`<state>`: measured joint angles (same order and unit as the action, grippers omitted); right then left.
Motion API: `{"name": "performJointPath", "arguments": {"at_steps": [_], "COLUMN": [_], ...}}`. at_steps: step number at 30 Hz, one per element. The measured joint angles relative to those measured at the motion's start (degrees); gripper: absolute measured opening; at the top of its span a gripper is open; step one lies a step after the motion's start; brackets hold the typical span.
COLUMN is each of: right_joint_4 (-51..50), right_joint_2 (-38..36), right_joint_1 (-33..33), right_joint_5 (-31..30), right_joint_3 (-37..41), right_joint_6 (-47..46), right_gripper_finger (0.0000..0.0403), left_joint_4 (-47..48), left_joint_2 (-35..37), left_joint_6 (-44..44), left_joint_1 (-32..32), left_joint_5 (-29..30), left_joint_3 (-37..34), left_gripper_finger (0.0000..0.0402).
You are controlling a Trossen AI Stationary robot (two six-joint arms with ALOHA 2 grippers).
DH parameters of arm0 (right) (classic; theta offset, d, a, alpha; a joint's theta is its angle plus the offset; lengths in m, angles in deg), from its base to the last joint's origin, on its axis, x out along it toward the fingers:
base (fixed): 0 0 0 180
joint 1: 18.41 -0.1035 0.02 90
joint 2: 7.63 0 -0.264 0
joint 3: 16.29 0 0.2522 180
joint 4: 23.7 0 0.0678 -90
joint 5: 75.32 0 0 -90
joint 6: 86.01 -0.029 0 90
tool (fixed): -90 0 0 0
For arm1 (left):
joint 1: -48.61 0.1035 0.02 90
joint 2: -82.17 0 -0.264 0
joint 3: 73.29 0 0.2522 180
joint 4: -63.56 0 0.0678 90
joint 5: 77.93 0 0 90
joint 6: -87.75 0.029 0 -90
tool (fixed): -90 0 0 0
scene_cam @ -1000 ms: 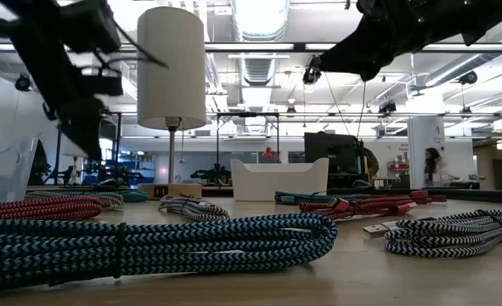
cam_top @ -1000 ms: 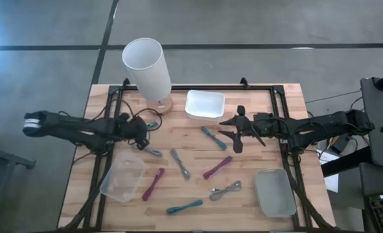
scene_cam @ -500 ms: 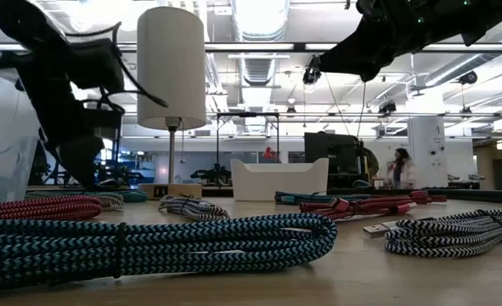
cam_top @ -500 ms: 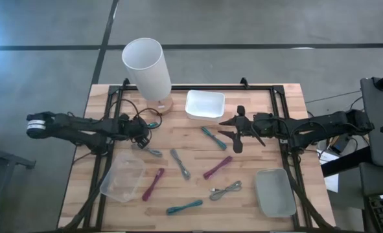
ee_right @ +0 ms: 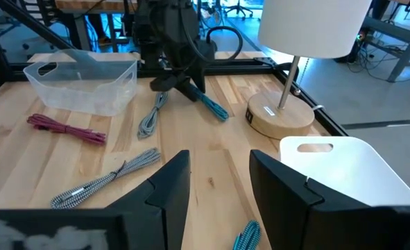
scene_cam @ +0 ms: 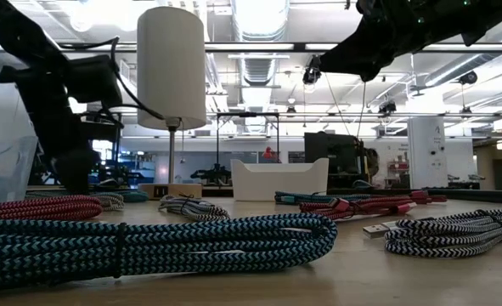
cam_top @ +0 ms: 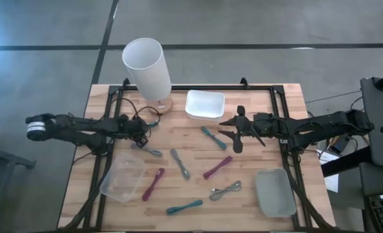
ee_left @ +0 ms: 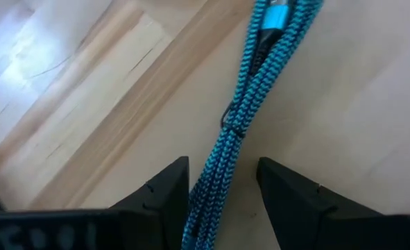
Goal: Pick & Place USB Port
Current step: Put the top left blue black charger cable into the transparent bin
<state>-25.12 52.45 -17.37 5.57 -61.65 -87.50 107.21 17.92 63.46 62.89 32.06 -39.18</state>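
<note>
Teal cable bundle (ee_left: 241, 118) lies on table (cam_top: 256, 162) near lamp base (cam_top: 160, 103), between spread fingers of left gripper (ee_left: 222, 187); light, limp, braided; best pinched mid-bundle at tie; right gripper (cam_top: 233, 134) open, idle mid-table

Bare wood between lamp base (cam_top: 159, 103) and white tray (cam_top: 204, 105) (narrow); scattered cables (cam_top: 180, 163) crowd table centre.

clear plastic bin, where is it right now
In the high view, the clear plastic bin sits at the table's front left, just left of the coiled red cable.
</note>
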Motion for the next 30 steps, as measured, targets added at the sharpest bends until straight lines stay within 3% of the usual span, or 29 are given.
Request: {"name": "performJointPath", "arguments": {"at_steps": [10,18,24,30], "right_joint_4": [-0.07,-0.07,-0.09,-0.07], "right_joint_2": [0.00,0.01,0.00,0.00], "right_joint_1": [0.00,0.00,0.00,0.00], "right_joint_5": [0.00,0.00,0.00,0.00], "right_joint_3": [0.00,0.02,0.02,0.04], "right_joint_6": [0.00,0.00,0.00,-0.01], "right_gripper_finger": [0.0134,0.0134,0.0133,0.0132], "left_joint_4": [-1.49,-1.89,-2.92,-1.02], "left_joint_2": [0.02,-0.01,-0.09,-0.09], "left_joint_6": [0.31,0.08,1.92,2.15], "left_joint_1": [-0.02,-0.04,-0.17,-2.25], "left_joint_5": [-2.35,-1.99,-3.09,-3.07], "left_joint_3": [-0.04,1.73,6.03,12.13], "left_gripper_finger": [0.0019,0.0040,0.0016,0.0018]}}
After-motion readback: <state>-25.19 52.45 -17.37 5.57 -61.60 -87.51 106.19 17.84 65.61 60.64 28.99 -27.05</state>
